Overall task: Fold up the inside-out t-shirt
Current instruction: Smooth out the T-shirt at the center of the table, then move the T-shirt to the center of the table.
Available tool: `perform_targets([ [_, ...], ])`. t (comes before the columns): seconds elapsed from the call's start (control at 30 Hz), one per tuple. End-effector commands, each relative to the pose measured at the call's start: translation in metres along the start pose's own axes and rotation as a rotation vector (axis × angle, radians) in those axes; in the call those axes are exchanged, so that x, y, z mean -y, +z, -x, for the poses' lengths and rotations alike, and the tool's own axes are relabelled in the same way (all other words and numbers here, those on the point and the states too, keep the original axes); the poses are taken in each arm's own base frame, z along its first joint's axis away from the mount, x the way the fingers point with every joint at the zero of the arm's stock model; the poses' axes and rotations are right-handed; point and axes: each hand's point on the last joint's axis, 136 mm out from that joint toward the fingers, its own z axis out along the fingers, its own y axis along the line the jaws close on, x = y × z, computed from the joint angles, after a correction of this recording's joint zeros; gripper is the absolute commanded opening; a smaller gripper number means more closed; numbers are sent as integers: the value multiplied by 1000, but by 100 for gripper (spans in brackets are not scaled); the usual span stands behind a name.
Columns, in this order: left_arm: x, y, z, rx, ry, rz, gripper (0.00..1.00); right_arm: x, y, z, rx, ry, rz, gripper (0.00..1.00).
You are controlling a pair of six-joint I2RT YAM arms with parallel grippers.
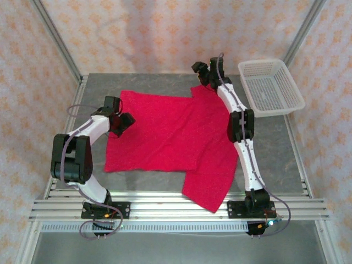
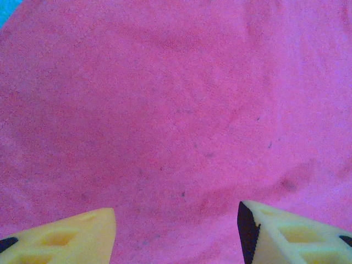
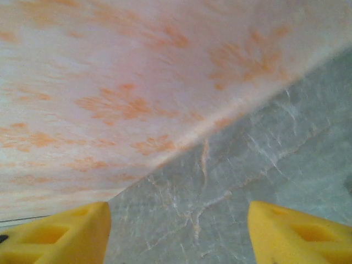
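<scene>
Hazards: the near right flap of the t-shirt (image 1: 159, 132) hangs past the near edge of the table (image 1: 275, 143) onto the aluminium rail (image 1: 165, 206), just beside the right arm's base. Any pull toward the near side could let that flap slide further off or catch on the mount. In the top view the right arm's forearm crosses the right part of the cloth. If it is touching, a sweep of that arm is likely to drag the cloth and spoil the flat lay. The left gripper (image 1: 125, 122) is at the shirt's left edge, and its yellow fingertips (image 2: 71, 236) stand apart over bare red cloth with nothing pinched between them. Closing here could take only one layer or bunch the cloth, giving a skewed fold. The right gripper (image 1: 204, 69) is at the far side of the table near the back wall, and its fingertips (image 3: 60, 231) are also spread and empty, facing grey tabletop and patterned wall. Reaching from there risks a blind descent onto the far hem. The white mesh basket (image 1: 297, 104) stands at the far right, apart from the cloth. Workpiece condition: bright crimson, soft and matte, lying mid-table. The main body is a smooth, near-rectangular panel with few wrinkles. The right portion is offset and runs diagonally from the far edge to the near rail. In the left wrist view the weave shows faint creases and small dark specks.
</scene>
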Motion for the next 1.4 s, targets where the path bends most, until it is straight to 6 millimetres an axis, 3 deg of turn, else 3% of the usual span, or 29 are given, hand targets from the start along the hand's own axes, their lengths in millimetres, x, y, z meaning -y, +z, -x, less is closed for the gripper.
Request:
perform_targets([
  [0.0, 18, -20, 9, 47, 15, -45, 61, -27, -33, -4, -88, 42, -5, 69],
  [0.17, 34, -27, 20, 67, 24, -74, 63, 27, -118, -44, -77, -78, -408, 69],
  [0.27, 38, -18, 26, 57, 31, -63, 64, 67, -161, -75, -98, -105, -548, 69],
  [0.37, 35, 2, 31, 28, 29, -21, 64, 104, -188, -98, -118, -94, -636, 70],
  [0.5, 22, 35, 39, -8, -12, 29, 64, 143, -190, -107, -135, -77, -697, 70],
  [0.67, 13, 69, 56, -34, -54, 69, 64, 165, -153, -80, -152, -67, -729, 70],
  [0.87, 13, 101, 78, -42, -72, 106, 65, 171, -98, -41, -174, -47, -755, 71],
  [1.07, 20, 114, 111, -11, -98, 96, 66, 158, -69, 1, -93, -19, -645, 73],
  [1.2, 34, 95, 123, 18, -71, 67, 66, 127, -72, 15, -77, -56, -544, 74],
  [1.27, 43, 73, 126, 48, -62, 39, 67, 96, -78, 16, -95, -84, -470, 74],
  [1.37, 55, 26, 129, 112, -34, -7, 69, 41, -103, 17, -108, -150, -384, 74],
])
